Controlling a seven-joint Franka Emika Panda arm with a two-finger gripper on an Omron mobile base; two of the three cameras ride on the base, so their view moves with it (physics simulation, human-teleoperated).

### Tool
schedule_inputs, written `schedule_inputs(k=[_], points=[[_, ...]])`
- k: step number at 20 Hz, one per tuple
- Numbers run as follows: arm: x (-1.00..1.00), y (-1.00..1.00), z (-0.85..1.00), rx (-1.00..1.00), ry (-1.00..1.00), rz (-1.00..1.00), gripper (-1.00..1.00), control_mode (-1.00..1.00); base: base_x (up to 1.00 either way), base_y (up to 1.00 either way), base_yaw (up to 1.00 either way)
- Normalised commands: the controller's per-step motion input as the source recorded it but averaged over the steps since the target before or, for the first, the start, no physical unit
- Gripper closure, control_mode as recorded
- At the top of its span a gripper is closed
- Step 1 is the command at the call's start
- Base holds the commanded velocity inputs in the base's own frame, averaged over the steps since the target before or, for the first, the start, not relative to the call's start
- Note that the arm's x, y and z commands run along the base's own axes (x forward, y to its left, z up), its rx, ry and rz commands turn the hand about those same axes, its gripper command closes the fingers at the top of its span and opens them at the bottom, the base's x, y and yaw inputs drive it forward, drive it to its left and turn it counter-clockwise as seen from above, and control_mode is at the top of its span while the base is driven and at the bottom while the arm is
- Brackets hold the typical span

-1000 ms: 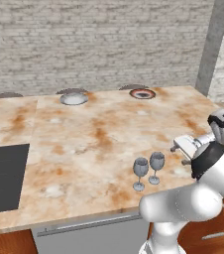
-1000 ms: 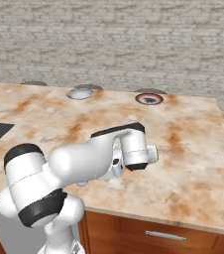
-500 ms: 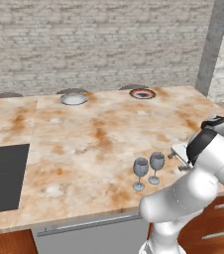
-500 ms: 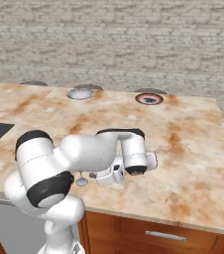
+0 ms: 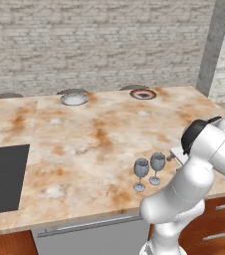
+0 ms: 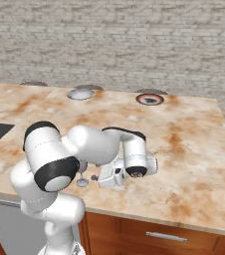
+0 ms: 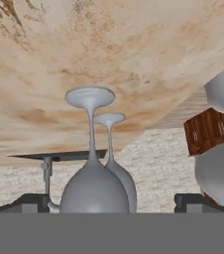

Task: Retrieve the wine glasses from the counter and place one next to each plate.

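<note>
The two clear greyish-blue stemmed wine glasses (image 5: 150, 171) stand upright, just beside each other, near the front edge of the beige marble-like counter with rusty veins (image 5: 99, 134). The two-finger gripper (image 6: 109, 175) hangs low at their right with its jaws spread wide, grasping nothing; in the hand view, which is rolled over, the nearer glass (image 7: 91, 163) sits between the finger tips. A good grip would close on that one alone, without knocking its neighbour behind it. The red-and-black-rimmed round plate (image 5: 143, 93) and the plain pale grey-white round plate (image 5: 74, 99) lie at the far edge, with open counter between for carrying.
</note>
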Motion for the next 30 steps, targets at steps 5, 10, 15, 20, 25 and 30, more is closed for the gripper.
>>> schedule_inputs(k=[5,10,15,20,25,30], points=[[0.2,0.0,-0.24,0.0,0.0,-0.07,-1.0,-1.0,0.0,0.0,0.0],[-0.03,0.0,-0.06,0.0,0.0,-0.03,-1.0,-1.0,0.0,0.0,0.0],[0.0,0.08,0.0,0.0,0.01,0.0,-1.0,-1.0,0.0,0.0,0.0],[0.0,0.16,-0.1,0.0,0.05,0.0,-1.0,-1.0,0.0,0.0,0.0],[0.0,0.25,-0.19,0.0,0.06,0.0,-1.0,-1.0,0.0,0.0,0.0],[0.0,0.22,-0.27,0.0,0.03,-0.03,-1.0,-1.0,0.0,0.0,0.0]])
